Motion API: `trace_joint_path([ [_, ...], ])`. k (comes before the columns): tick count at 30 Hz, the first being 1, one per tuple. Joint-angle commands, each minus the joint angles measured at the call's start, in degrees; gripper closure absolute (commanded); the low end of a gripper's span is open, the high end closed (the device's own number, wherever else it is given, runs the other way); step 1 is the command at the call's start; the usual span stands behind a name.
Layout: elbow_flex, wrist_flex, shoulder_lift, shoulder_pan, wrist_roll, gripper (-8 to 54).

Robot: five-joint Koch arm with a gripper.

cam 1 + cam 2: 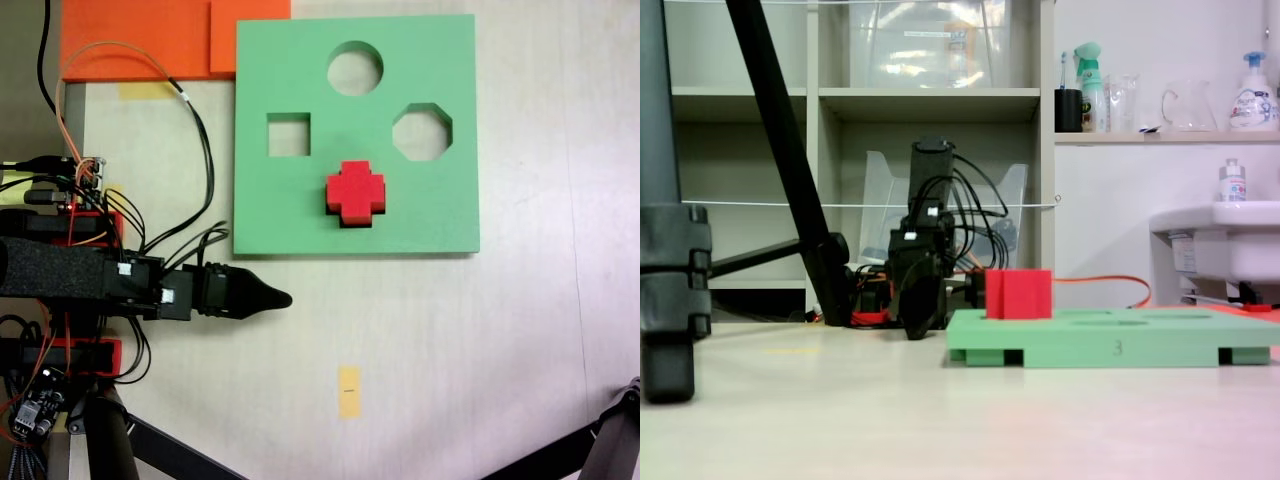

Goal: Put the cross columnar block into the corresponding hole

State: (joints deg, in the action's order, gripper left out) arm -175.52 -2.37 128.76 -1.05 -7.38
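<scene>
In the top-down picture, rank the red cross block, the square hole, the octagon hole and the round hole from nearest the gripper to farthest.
From the gripper:
1. Red cross block, up-right, on the board.
2. Square hole, directly above.
3. Octagon hole and round hole: too close to call.

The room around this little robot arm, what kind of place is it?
Probably a lab or workshop corner, not a home. Behind the table stand plain shelves holding a clear plastic box, a washbasin with spray and soap bottles nearby, and a camera tripod's legs.
</scene>
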Motion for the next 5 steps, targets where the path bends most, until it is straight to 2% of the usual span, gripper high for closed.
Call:
trace_joint_path([
  [1,-3.96,1.93,4.13,-0.53,-0.88,11.5],
  [5,-3.96,1.93,4.13,-0.53,-0.88,11.5],
])
